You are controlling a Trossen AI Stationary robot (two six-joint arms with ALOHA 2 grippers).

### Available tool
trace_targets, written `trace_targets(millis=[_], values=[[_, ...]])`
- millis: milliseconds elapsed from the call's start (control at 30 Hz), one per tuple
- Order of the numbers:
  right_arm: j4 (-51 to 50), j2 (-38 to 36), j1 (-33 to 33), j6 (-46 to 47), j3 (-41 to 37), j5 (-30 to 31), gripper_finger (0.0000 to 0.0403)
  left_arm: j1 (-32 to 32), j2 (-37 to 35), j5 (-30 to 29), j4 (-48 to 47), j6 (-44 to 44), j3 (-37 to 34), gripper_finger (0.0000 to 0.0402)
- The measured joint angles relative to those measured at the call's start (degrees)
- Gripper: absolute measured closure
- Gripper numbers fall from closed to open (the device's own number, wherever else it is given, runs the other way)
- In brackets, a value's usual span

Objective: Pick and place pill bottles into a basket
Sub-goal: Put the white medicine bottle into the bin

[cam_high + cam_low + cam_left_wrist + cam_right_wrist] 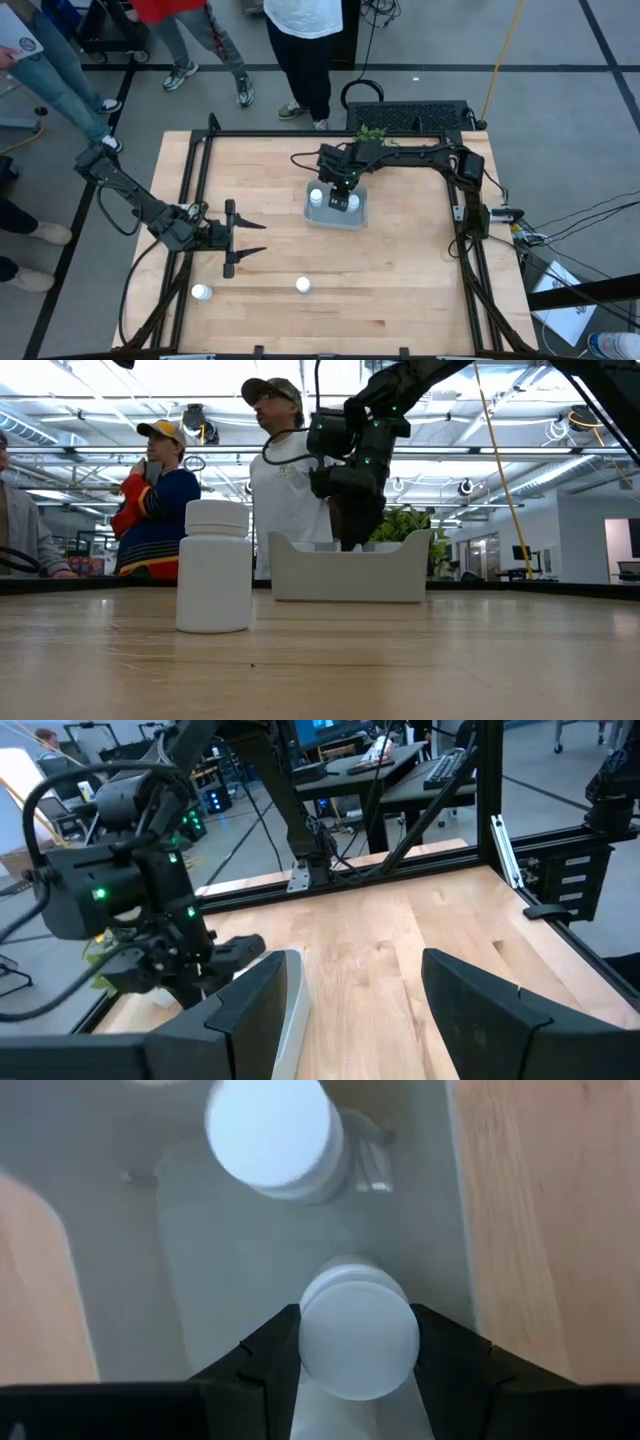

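Note:
The pale grey basket point(337, 215) stands on the table at mid-far; the low view shows its wall point(348, 575). My right gripper point(344, 196) reaches down into it and is shut on a white pill bottle point(358, 1335). A second bottle point(270, 1130) stands in the basket beside it point(316, 197). Two more bottles stand upright on the table near the front edge point(302, 285) point(201, 292); one shows close in the low view point(214, 565). My left gripper point(255, 237) is open and empty at the table's left, its fingers pointing toward the right. My right gripper pinches the bottle between its two fingers point(250, 1365), one on each side of the round white cap point(312, 1345). The fingers come from above, pointing down into the basket. The bottle stands upright; whether its base rests on the basket floor cannot be seen.
A small green plant point(368, 133) stands just behind the basket. A black frame point(195, 190) runs around the table. People stand beyond the far edge point(285, 480). Bare wood lies between my left gripper and the basket point(370, 950).

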Motion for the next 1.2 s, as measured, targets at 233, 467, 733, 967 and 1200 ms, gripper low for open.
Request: trace_targets(millis=[233,467,733,967,1200], values=[[2.1,-0.2,-0.3,-0.6,-1.6,-0.2,0.0252,0.0,0.0,0.0,0.0,0.0,0.0,0.0163],[2.5,-0.1,-0.4,-0.6,-1.7,-2.8,0.0211,0.0,0.0,0.0,0.0,0.0,0.0,0.0163],[2.3,0.1,-0.3,-1.0,-1.9,-2.8,0.0192,0.0,0.0,0.0,0.0,0.0,0.0,0.0163],[1.6,-0.2,-0.2,-1.7,-1.9,-2.8,0.0198,0.0,0.0,0.0,0.0,0.1,0.0,0.0163],[1.3,-2.8,-0.2,-2.0,-1.8,-2.6,0.0188,0.0,0.0,0.0,-0.1,0.4,0.0,0.0163]])
